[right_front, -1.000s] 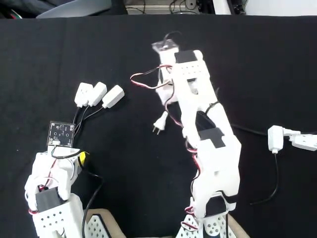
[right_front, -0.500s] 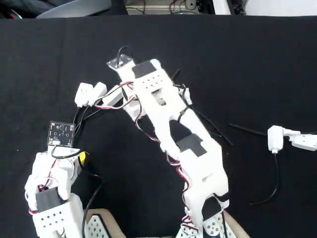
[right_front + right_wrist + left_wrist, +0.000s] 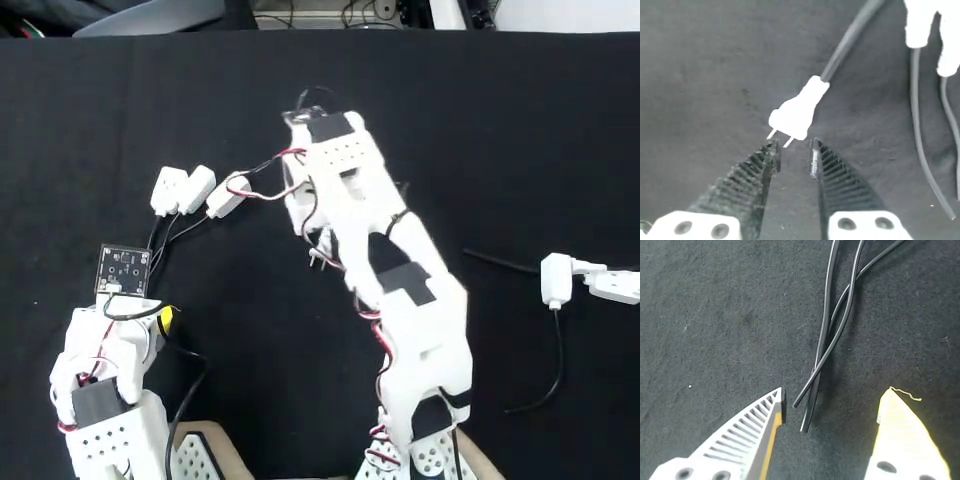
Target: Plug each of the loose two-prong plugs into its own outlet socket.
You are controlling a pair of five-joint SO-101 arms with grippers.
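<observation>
Right pincer [image 3: 794,147]: narrowly parted, empty, tips just beside the prongs of a white two-prong plug [image 3: 797,112] lying on the black bench [image 3: 520,120]. From overhead, the right arm [image 3: 400,280] hides most of the plug. Three outlet sockets [image 3: 198,190] lie at the plug's ten o'clock. Left pincer [image 3: 832,400]: wide apart, empty, over black cords [image 3: 832,330].

R gripper [image 3: 793,142] front: plug [image 3: 797,112] blocks, bare cloth left, cords right | L gripper [image 3: 835,390] gap: black cords [image 3: 826,295] cross it | btwn arms: open cloth [image 3: 250,330]
</observation>
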